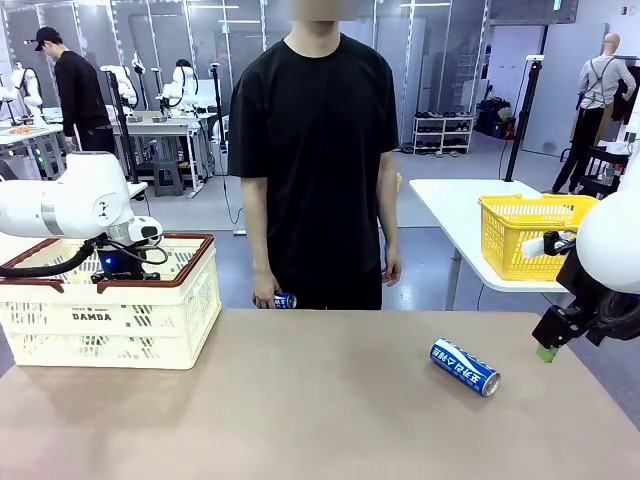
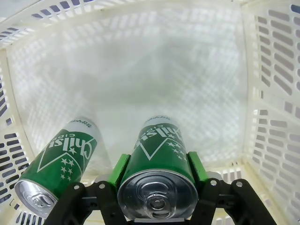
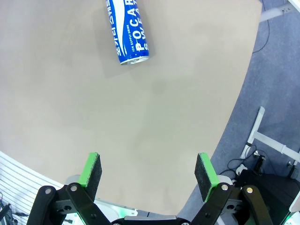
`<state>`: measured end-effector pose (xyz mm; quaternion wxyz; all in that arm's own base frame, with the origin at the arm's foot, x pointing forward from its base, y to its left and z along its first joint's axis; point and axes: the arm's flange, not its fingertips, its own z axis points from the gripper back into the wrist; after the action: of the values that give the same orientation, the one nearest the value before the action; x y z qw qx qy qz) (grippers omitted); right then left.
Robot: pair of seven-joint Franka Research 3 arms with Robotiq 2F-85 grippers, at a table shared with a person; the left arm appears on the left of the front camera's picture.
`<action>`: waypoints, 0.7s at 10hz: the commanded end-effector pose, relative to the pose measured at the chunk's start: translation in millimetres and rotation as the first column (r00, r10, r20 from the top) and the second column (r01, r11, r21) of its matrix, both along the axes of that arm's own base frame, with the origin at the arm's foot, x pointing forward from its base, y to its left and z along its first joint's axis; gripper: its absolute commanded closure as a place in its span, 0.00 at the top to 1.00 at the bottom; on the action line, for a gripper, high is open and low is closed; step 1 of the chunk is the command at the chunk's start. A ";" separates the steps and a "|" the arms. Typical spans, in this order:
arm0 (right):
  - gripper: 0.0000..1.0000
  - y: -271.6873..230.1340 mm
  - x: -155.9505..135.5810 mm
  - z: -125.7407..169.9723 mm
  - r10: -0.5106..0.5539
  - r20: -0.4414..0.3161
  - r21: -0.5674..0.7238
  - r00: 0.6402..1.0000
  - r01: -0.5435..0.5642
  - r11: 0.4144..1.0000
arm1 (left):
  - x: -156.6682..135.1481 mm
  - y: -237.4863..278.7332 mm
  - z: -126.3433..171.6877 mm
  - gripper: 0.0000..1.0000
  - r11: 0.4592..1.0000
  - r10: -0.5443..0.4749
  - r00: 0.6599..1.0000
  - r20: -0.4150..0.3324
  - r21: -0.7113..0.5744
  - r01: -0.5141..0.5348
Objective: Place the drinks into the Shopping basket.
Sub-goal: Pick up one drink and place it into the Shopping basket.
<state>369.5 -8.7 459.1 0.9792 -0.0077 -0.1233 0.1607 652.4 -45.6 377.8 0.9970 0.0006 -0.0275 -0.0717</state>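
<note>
The brown counter (image 1: 300, 410) spreads across the front view, and a person (image 1: 315, 150) in a black T-shirt stands at its far edge. On the counter's left end sits the Shopping basket (image 1: 150, 315), cream-white with a brown rim and "DAMDA" on its side. The left arm (image 1: 70, 205) bends over that rim, with the left gripper (image 2: 158, 168) down inside the basket. The right arm (image 1: 610, 250) comes in at the right edge, holding the right gripper (image 3: 147, 171) above the counter near that edge. A yellow mesh basket (image 1: 530, 235) stands farther back on the right.

In the left wrist view, the left fingers (image 2: 119, 169) are clamped on a green can (image 2: 157, 147), one green pad against each side and the silver top toward the camera. A second green can (image 2: 63, 159) rests tilted just beside it inside the basket, free of the fingers. A blue can (image 1: 464, 367) with white lettering lies on its side on the right part of the counter, outside the basket. It is ahead of the right fingers (image 3: 91, 171), which stand wide apart with nothing between them. The person's hand (image 1: 268, 293) holds another small blue can (image 1: 286, 300) at the counter's far edge.
</note>
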 end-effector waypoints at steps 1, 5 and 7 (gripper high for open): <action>1.00 -1.8 -0.2 0.7 0.013 -0.002 -0.002 1.000 -0.013 1.000 | -5.9 2.7 -7.2 0.60 0.999 0.026 0.999 0.024 0.021 -0.027; 1.00 -1.8 -0.2 0.7 0.013 -0.002 -0.002 1.000 -0.013 1.000 | -20.6 2.1 4.1 0.85 0.999 0.023 0.999 0.031 0.027 -0.024; 1.00 -1.8 -0.2 0.7 0.013 -0.002 -0.002 1.000 -0.013 1.000 | -26.4 -0.7 13.1 1.00 0.999 0.026 0.999 0.035 0.042 -0.027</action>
<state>369.5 -8.7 459.1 0.9792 -0.0077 -0.1233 0.1607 639.4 -44.1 390.7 0.9970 0.0057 -0.0314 -0.0705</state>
